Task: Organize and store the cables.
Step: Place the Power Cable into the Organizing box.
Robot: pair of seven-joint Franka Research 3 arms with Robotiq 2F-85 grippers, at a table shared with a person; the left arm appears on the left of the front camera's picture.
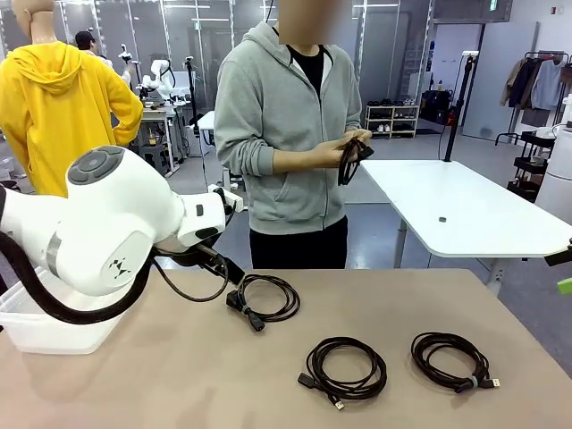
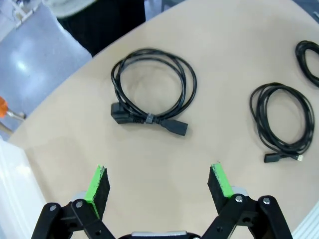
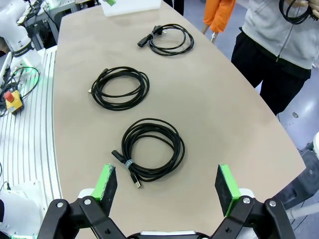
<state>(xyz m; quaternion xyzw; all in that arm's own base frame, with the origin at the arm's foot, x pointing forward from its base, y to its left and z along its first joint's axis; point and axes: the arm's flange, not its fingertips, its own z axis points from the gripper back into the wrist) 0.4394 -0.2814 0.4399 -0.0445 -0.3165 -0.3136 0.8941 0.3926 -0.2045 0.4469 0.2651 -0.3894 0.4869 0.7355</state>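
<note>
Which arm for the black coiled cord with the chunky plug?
Left. The left pincer, open, points straight at the black coiled cord with the chunky plug; the right pincer faces the black coil at the other end.

White arm [image 1: 107, 223], black left pincer [image 2: 158, 169].

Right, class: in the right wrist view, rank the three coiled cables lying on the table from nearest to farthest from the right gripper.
Measured from the right gripper, which is open above the table:
1. The banded cable, just ahead of it.
2. The middle cable, farther along, toward the picture's left.
3. The power cable, at the far end near the white bin.
</note>
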